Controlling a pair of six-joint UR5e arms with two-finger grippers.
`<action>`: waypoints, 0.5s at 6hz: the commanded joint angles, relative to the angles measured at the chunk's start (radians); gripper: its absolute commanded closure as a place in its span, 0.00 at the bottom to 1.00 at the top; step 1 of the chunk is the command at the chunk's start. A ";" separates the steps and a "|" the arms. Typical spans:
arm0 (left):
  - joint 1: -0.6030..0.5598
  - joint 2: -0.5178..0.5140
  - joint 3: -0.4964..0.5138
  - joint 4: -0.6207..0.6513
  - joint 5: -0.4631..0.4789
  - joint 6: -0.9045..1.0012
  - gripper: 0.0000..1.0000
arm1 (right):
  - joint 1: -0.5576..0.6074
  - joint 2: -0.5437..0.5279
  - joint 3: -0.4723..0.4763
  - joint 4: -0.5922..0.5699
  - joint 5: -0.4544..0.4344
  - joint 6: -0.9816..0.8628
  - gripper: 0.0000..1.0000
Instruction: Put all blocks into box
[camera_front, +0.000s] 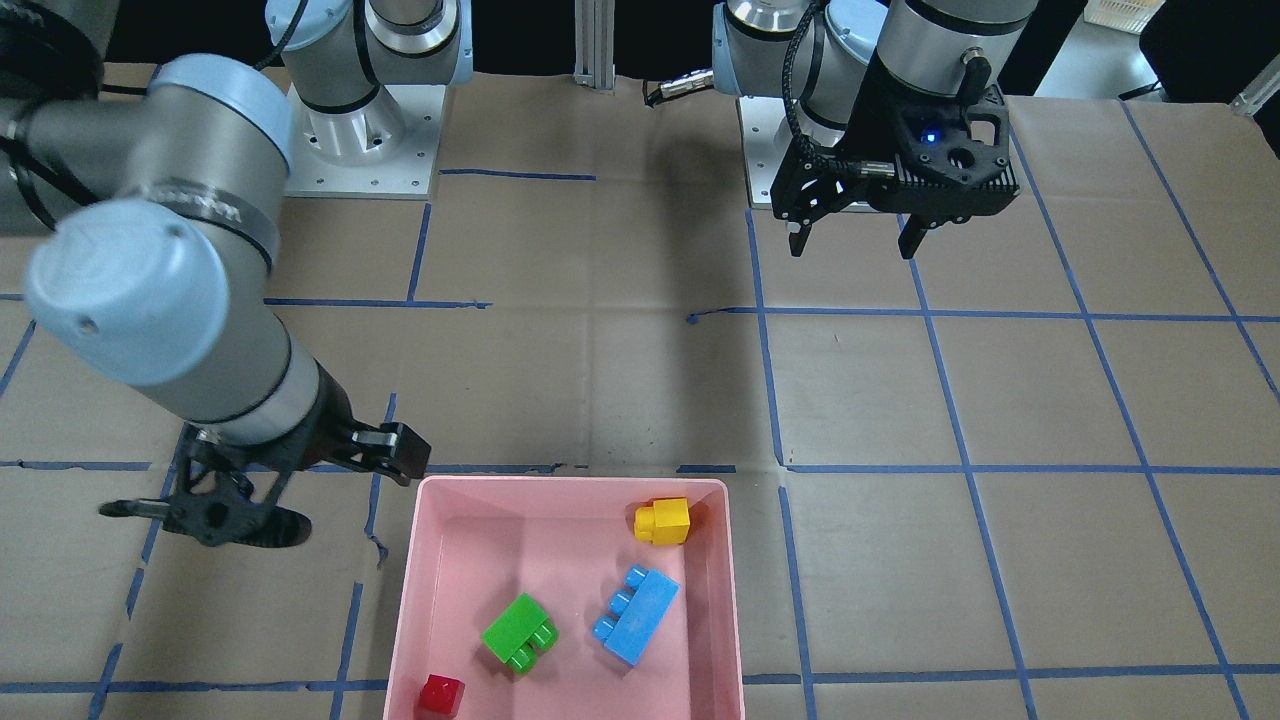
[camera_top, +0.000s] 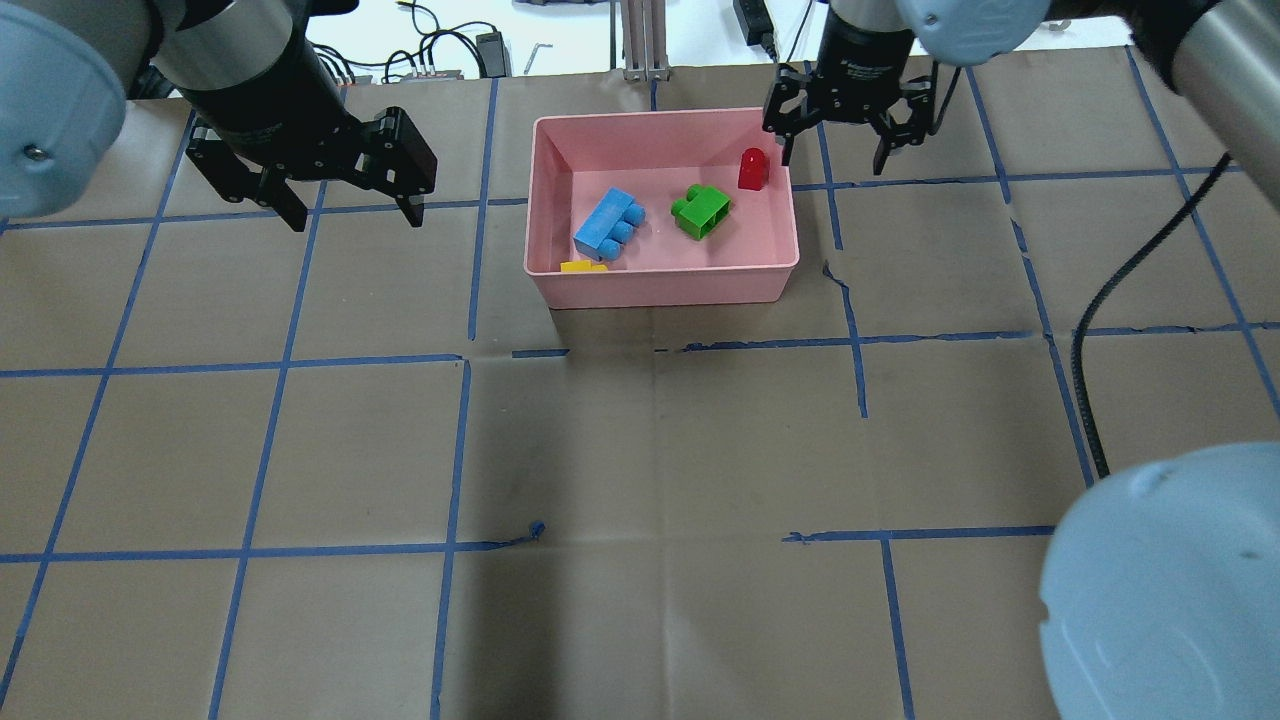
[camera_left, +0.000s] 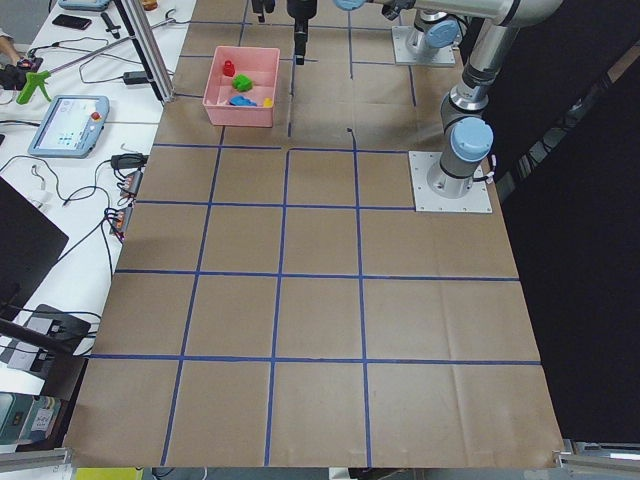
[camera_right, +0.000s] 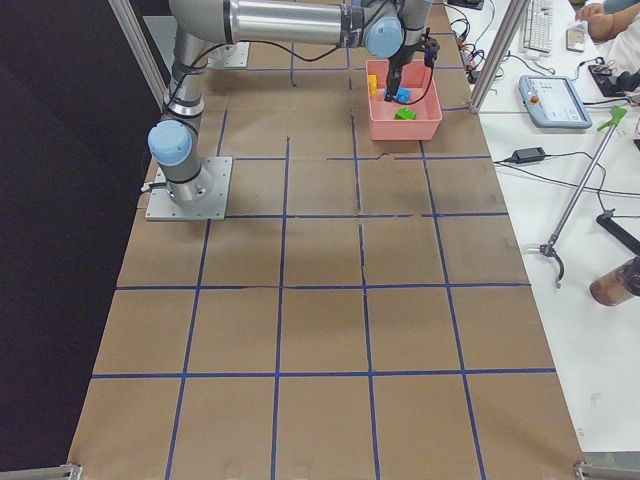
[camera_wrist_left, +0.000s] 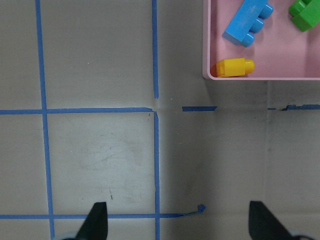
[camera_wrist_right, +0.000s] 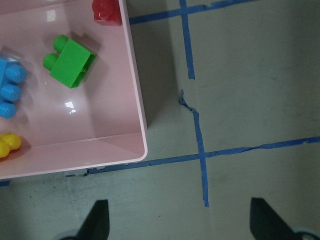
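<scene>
In the overhead view, the near wall of the pink box (camera_top: 660, 285) hides most of the yellow block (camera_top: 584, 267); only a sliver shows. The red block (camera_top: 752, 169), green block (camera_top: 701, 212) and blue block (camera_top: 607, 225) lie inside too, at upper centre. The blue block's long axis runs diagonally, lower left to upper right. Blue tape lines (camera_top: 458, 450) cross the desk (camera_top: 650, 450). The left claw (camera_top: 355, 215) hangs spread left of the box, and the right claw (camera_top: 832, 158) hangs spread at its upper right corner.
</scene>
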 joint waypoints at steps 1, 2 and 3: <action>-0.001 0.000 0.000 0.000 0.000 0.000 0.01 | -0.036 -0.171 0.089 0.070 -0.001 -0.064 0.00; -0.001 -0.003 0.000 0.000 0.000 0.000 0.01 | -0.030 -0.277 0.194 0.069 -0.003 -0.057 0.00; -0.001 -0.008 0.000 0.003 0.000 0.000 0.01 | -0.029 -0.318 0.250 0.053 -0.056 -0.055 0.00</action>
